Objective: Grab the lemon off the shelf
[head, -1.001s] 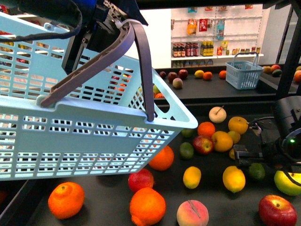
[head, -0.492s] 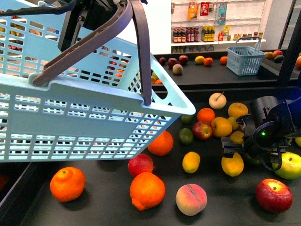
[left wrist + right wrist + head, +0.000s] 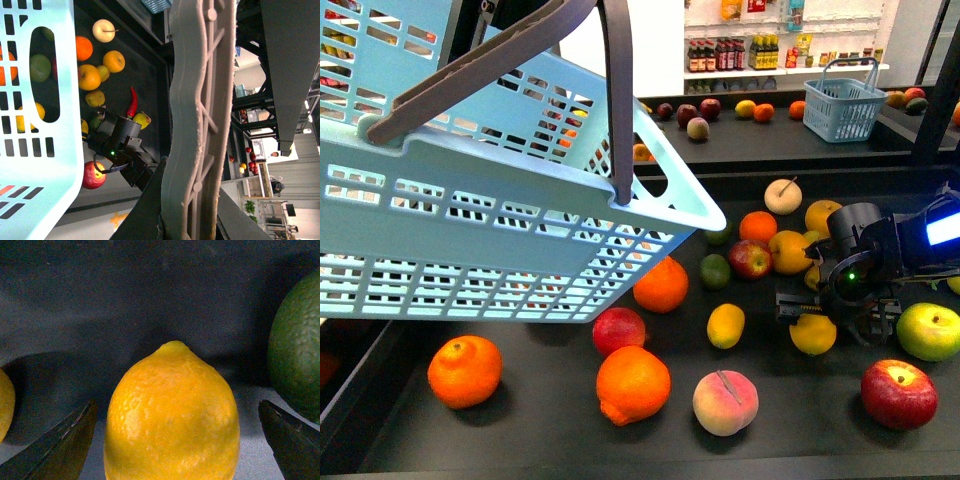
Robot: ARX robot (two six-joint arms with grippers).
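The left gripper was clenched on the handle of the blue basket, up over the shelf's left side. Farther back, near the right edge, the lemon sat between the right gripper's spread-out fingers, not touching them.

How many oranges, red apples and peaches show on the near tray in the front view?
oranges: 4
red apples: 3
peach: 1
Total: 8
The yellow-orange fruit is not counted.
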